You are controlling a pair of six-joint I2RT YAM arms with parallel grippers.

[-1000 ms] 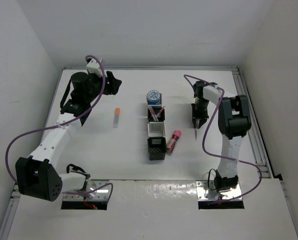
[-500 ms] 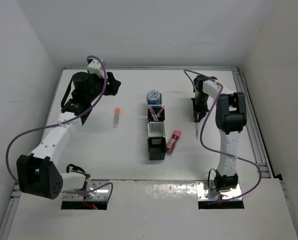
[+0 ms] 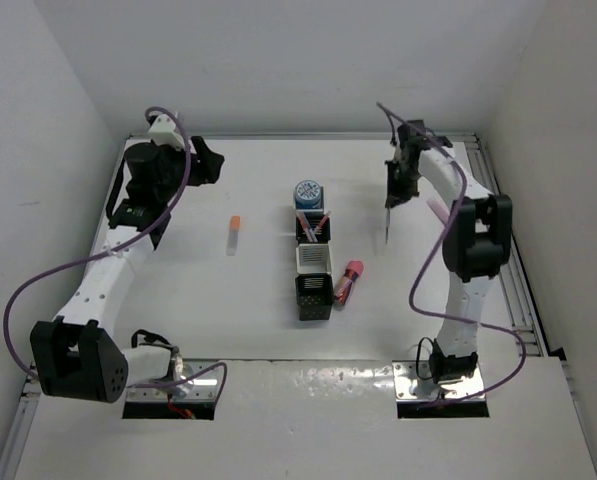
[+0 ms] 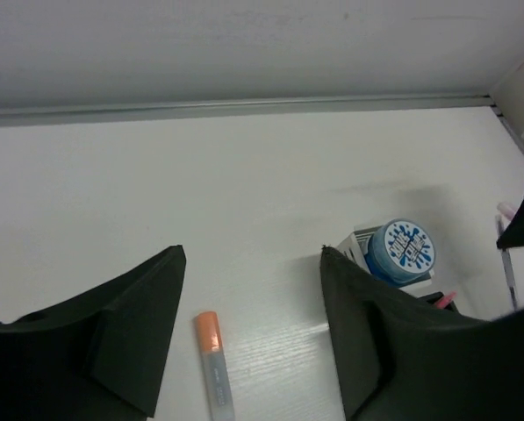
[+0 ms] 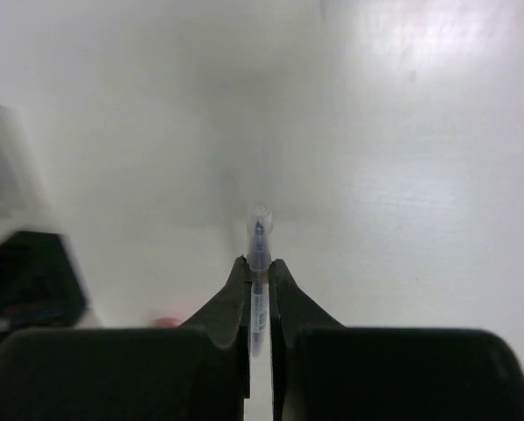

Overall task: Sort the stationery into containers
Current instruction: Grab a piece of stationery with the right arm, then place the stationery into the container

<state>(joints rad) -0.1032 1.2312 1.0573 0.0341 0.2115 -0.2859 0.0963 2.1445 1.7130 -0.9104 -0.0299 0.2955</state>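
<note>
White enclosed table [image 3: 228, 310]: the right gripper [image 5: 259, 267], part open a second ago, is now clamped on a grey pen [image 5: 259, 241] and has raised it, right of the containers [image 3: 314, 298], apparently ready for transfer. The left gripper [image 4: 251, 254] has its jaws apart and empty, near the orange-capped stick [image 4: 214, 368].

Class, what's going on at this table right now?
Stationery is being sorted into the containers. The right gripper is shut on a thin pen, out to their right. The left gripper is open, empty, near the orange-capped stick. A blue roll sits at their far end; a pink marker lies loose beside them.
</note>
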